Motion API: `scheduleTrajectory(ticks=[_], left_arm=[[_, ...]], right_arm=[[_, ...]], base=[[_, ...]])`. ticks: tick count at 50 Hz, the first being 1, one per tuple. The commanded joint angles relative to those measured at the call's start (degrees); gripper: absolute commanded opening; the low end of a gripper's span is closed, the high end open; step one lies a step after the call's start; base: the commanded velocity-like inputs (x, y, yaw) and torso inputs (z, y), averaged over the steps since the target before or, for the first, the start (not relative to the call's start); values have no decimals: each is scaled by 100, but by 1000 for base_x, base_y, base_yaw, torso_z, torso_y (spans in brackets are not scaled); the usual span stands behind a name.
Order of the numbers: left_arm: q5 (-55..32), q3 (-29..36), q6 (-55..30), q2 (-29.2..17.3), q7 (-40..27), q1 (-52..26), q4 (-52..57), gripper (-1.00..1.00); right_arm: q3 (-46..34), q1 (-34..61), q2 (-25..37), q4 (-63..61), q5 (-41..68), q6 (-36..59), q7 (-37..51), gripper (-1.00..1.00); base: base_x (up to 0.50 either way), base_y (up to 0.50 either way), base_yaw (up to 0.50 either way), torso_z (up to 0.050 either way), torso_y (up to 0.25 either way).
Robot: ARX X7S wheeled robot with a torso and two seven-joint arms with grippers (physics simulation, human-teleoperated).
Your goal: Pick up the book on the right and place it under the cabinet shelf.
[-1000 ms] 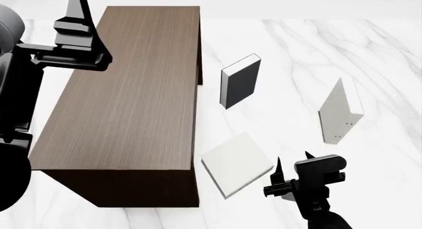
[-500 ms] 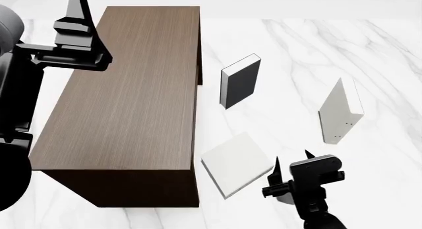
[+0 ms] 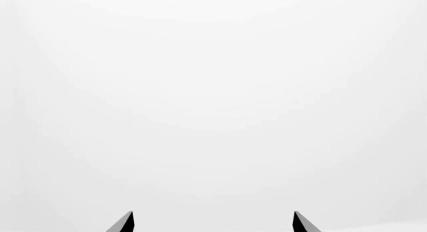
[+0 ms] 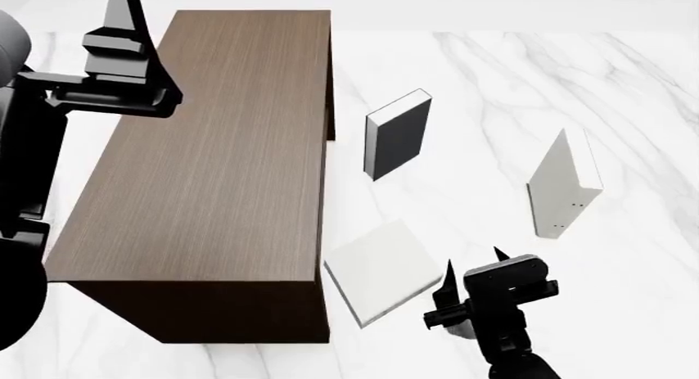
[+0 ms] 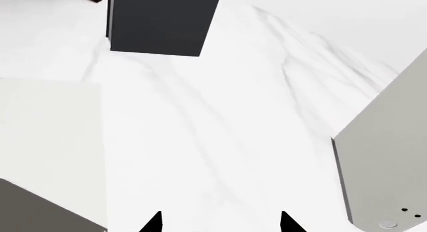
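The book (image 4: 562,187) is thin and pale grey, with tiny dark dots near its lower edge. It stands upright on the marble floor at the right and also shows in the right wrist view (image 5: 390,162). My right gripper (image 4: 474,263) hangs low, nearer than the book and to its left, open and empty, between it and a flat pale book (image 4: 382,271). In its own view the right gripper (image 5: 221,219) points at bare floor. The dark brown cabinet shelf (image 4: 218,150) fills the left. My left gripper (image 4: 126,11) is raised at the far left; the left gripper (image 3: 212,222) is open and faces blank white.
A thicker black-covered book (image 4: 399,135) stands upright beside the cabinet's right side, seen too in the right wrist view (image 5: 163,21). The flat pale book (image 5: 50,142) lies close to the cabinet's near right corner. White marble floor (image 4: 611,84) spreads to the right.
My right gripper has moved left and slightly nearer. The flat pale book has shifted a little left toward the cabinet. The standing book has not moved; the left arm has shifted slightly left.
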Motion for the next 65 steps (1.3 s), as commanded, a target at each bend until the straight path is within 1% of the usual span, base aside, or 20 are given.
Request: scheduleTrajectory(ticks=[1, 10, 19, 65], left_arm=[[-121, -75, -54, -49, -56, -26, 53, 100], [-243, -163, -110, -100, -116, -44, 113, 100], [-283, -183, -115, -134, -144, -53, 115, 100], [-445, -279, -24, -254, -246, 77, 167, 100]], right_arm=[[-283, -14, -161, -126, 164, 290, -161, 100], [-408, 70, -249, -290, 112, 613, -93, 100], [-511, 136, -367, -187, 32, 709, -21, 100], [-1010, 447, -860, 154, -92, 853, -95, 100]], base=[[0, 0, 0, 0, 0], [0, 0, 0, -1, -1], [0, 0, 0, 0, -2], [0, 0, 0, -1, -3]])
